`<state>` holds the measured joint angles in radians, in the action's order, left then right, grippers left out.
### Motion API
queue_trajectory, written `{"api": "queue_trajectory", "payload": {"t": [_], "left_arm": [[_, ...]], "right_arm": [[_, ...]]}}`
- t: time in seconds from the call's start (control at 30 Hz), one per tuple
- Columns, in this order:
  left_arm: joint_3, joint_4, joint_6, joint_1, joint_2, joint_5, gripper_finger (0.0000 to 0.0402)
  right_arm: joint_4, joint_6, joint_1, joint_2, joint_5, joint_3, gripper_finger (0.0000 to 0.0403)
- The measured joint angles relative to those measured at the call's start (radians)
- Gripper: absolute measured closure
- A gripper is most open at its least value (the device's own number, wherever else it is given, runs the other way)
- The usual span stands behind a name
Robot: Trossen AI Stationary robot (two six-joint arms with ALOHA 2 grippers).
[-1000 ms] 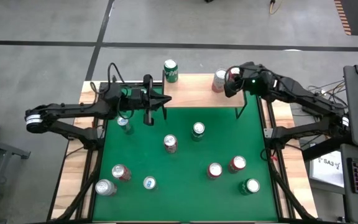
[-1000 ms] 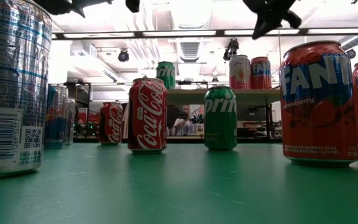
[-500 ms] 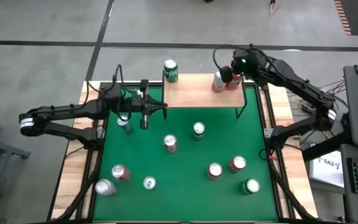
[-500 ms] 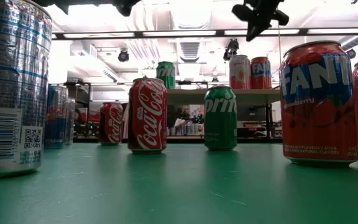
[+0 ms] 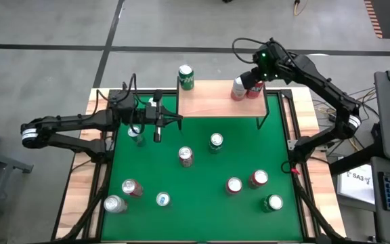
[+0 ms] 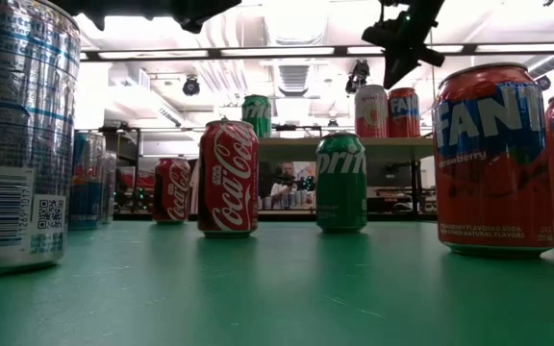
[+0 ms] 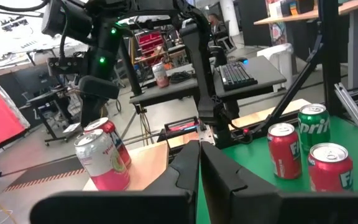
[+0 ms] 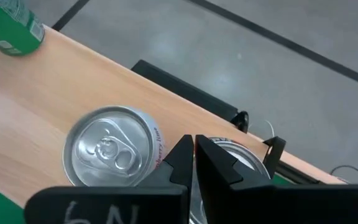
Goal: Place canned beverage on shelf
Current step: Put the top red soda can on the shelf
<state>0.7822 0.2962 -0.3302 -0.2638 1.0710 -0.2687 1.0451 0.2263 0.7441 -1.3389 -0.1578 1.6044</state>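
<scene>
Right wrist view — fingers [image 8: 180, 155] closed | above shelf [image 8: 55, 87] cans [image 8: 110, 149]

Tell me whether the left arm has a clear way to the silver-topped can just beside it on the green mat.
Probably yes: the left end effector, shut and empty, is held high and points away from that can, with nothing between them. It would need to open first.

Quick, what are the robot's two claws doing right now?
Left gripper: shut, holding nothing, over the table by the shelf.
Right gripper: shut, empty, above two cans on the shelf.
</scene>
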Motion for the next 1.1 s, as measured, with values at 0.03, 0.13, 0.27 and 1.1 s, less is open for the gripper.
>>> {"api": "queue_trajectory", "payload": {"t": [0.03, 0.13, 0.27, 1.1], "left_arm": [[0.000, 0.001, 0.000, 0.000, 0.000, 0.000, 0.0402], [-0.001, 0.001, 0.001, 0.000, -0.002, 0.000, 0.0402], [-0.001, 0.001, 0.001, 0.000, -0.003, 0.000, 0.0402], [-0.001, 0.002, -0.001, 0.000, -0.003, 0.000, 0.0402]], "right_arm": [[0.000, 0.001, 0.000, 0.003, 0.000, 0.000, 0.0392], [0.005, 0.002, -0.001, 0.013, 0.001, 0.000, 0.0392], [0.036, 0.011, -0.001, 0.019, 0.000, -0.001, 0.0392], [0.016, 0.009, -0.003, -0.004, -0.101, -0.039, 0.0392]]}}
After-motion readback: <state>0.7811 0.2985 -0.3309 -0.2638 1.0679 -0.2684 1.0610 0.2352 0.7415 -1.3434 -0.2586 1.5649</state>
